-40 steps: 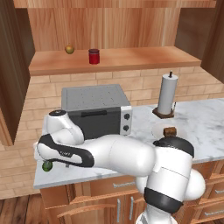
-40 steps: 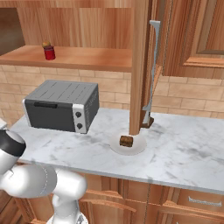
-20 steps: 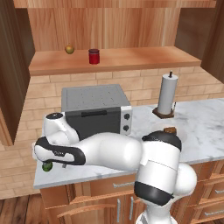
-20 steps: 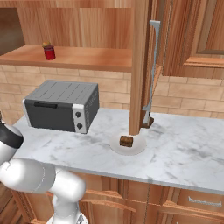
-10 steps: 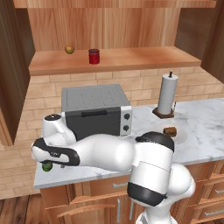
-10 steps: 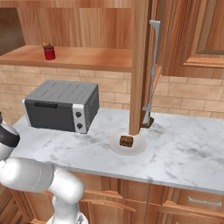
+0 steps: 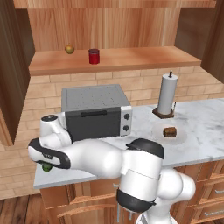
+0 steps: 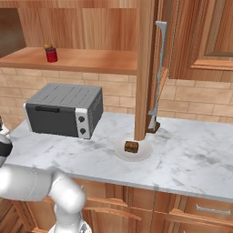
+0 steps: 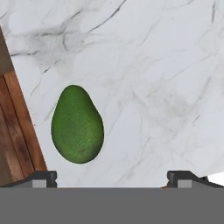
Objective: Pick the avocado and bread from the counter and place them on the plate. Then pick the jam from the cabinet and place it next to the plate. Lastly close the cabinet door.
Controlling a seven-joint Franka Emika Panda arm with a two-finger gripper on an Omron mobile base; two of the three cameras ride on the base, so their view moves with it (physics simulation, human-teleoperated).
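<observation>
In the left base view the arm reaches low over the near-left corner of the marble surface, and the avocado peeks out dark green just under the hand there, close to the edge. A grey toaster oven stands right behind the arm, near the wall, and crowds that corner. To the right a paper towel holder stands upright by the wall, and just in front of it the plate carries the bread. Above, on the cabinet shelf, the jam stands beside a yellowish-brown round fruit, slightly apart. In the right base view the open cabinet door hangs edge-on over the plate and hides part of the wall behind it; the bread sits near the middle of the plate, with the toaster oven well to its left. In the hand view the pincer is spread wide with nothing between its tips, and the avocado lies on the marble just above the left tip, beside the surface's edge, with wood beyond.
</observation>
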